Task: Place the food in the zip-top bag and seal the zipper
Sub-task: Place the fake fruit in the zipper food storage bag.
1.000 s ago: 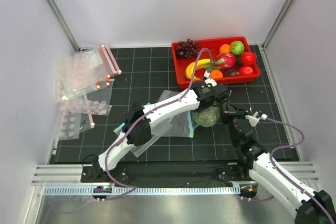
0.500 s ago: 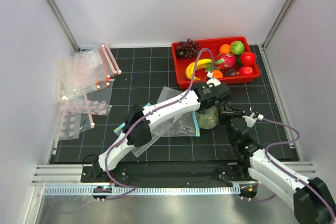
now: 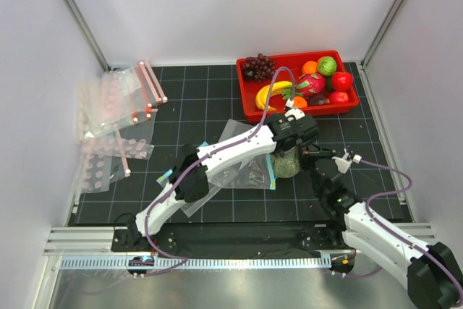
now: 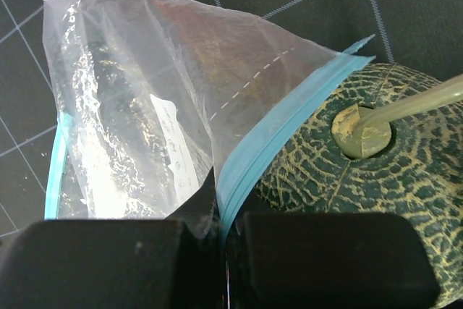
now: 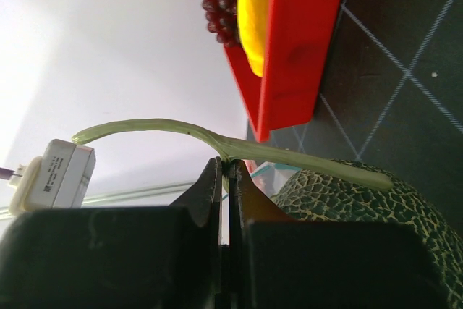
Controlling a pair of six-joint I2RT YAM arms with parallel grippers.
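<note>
Zip-top bag (image 4: pixel 145 106) now drawn rightward against the melon (image 4: pixel 362 193), black gridded mat (image 3: pixel 210 99) inside white walls (image 3: pixel 231 12) — left gripper (image 4: pixel 221 222) pinching the teal zipper (image 4: pixel 282 117) at the melon's side, right gripper (image 5: pixel 226 175) clamped on its stem (image 5: pixel 304 158), red tray (image 5: pixel 296 48) behind.

left gripper (image 3: pixel 289 148) over melon (image 3: pixel 286 166), zip-top bag (image 3: pixel 241 172) beside it, red tray (image 3: pixel 248 106) behind

Laboratory robot cell. White panel walls (image 3: pixel 239 5) enclose the black gridded table (image 3: pixel 188 103); aluminium rail (image 3: pixel 239 260) along its near edge.
</note>
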